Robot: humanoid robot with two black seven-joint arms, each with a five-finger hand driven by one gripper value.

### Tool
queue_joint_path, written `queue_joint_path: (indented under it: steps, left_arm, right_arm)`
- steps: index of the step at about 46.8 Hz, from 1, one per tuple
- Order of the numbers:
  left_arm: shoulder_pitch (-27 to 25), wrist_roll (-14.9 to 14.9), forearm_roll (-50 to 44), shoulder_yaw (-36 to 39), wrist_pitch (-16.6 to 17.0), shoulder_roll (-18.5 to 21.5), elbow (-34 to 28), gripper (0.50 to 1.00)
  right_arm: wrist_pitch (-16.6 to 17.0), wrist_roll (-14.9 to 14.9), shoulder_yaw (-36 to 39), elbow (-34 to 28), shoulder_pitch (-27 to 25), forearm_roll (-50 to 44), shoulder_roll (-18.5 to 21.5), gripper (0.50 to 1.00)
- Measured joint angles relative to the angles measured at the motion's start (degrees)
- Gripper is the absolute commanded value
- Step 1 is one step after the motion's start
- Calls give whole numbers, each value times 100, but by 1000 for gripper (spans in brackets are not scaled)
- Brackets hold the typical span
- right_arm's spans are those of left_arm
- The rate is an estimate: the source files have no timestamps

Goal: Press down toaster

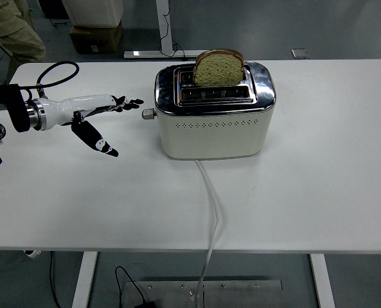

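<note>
A cream toaster (214, 125) with a chrome top stands at the middle of the white table (306, 192). A slice of brown bread (219, 67) sticks up out of its far slot. The small grey lever knob (148, 113) juts from the toaster's left end, in its raised position. My left hand (106, 115) reaches in from the left edge, fingers stretched flat toward the toaster and thumb hanging down. Its fingertips (135, 102) sit just left of the knob and slightly above it, not touching. It holds nothing.
The toaster's white cord (211, 205) runs from its front across the table and over the near edge. Behind the table stand a cardboard box (95, 37) and a desk leg (164, 29). A person's clothing shows at the top left corner.
</note>
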Motion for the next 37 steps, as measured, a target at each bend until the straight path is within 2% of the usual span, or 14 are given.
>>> queue_joint_path:
  steps: [37]
  left_arm:
    - [171, 1, 12, 102, 50, -164, 64, 1000]
  right_arm:
    - [-1, 0, 0, 0, 1, 0, 0, 998]
